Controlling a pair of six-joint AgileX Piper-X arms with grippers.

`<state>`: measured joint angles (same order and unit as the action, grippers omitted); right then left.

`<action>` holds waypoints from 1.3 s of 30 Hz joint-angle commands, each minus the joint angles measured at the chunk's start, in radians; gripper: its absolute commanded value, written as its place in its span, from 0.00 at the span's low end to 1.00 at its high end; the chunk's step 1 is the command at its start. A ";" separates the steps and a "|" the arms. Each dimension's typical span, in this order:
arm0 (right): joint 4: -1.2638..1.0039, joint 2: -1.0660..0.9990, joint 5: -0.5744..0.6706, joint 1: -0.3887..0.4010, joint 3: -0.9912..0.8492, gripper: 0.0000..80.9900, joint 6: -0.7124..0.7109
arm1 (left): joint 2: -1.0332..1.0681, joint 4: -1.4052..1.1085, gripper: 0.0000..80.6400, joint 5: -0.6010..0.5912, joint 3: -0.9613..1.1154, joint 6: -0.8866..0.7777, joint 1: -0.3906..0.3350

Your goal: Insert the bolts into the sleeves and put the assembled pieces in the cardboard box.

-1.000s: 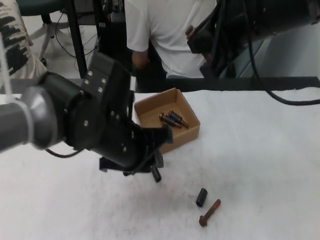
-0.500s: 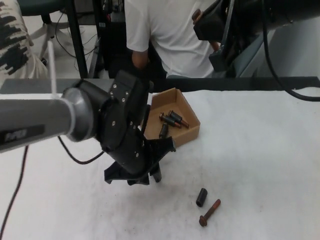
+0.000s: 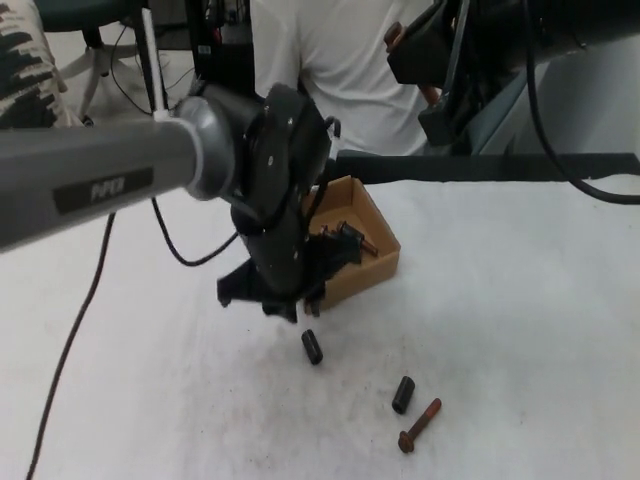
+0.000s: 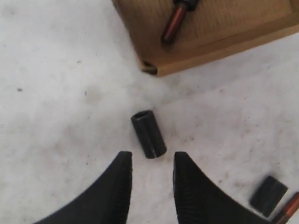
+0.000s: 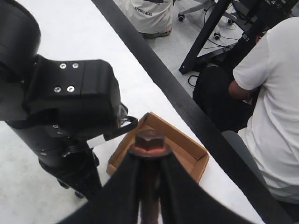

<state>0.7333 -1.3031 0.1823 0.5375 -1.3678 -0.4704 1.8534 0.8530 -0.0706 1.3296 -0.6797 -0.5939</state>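
The left pincer [image 4: 151, 157], fingers apart, has swung from the frame's left toward the cardboard box [image 3: 372, 268] at centre, uncovering the sleeve [image 3: 312, 346] lying just below it on the worktop [image 3: 520, 330]. The right pincer [image 5: 149, 161] clamps a bolt [image 5: 149, 140].

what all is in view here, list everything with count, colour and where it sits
cardboard box: one, brown, on the far part of the bench
assembled piece: at least one seen, copper bolt in a black sleeve, inside the box; the left arm hides part of the box
loose sleeves: two, black, lying on the bench, one near the box's corner, the other closer to the camera
loose bolt: one, copper, lying beside that closer sleeve
held bolt: one, copper, in the right gripper
bench: one, white cover
left gripper: one, black, open, over the sleeve near the box
right gripper: one, black, shut on the held bolt
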 commanded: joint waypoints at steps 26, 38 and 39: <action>-0.005 0.013 0.010 -0.001 -0.004 0.01 -0.001 | 0.028 -0.040 0.36 -0.024 0.010 -0.197 -0.051; -0.005 0.016 0.010 -0.001 -0.004 0.01 -0.001 | 0.048 -0.040 0.36 -0.021 -0.006 -0.197 -0.039; -0.005 0.018 0.010 -0.001 -0.004 0.01 -0.001 | 0.052 -0.040 0.36 -0.021 -0.006 -0.197 -0.038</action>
<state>0.7333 -1.3031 0.1823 0.5375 -1.3678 -0.4704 1.8968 0.8133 -0.1031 1.3249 -0.8743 -0.6363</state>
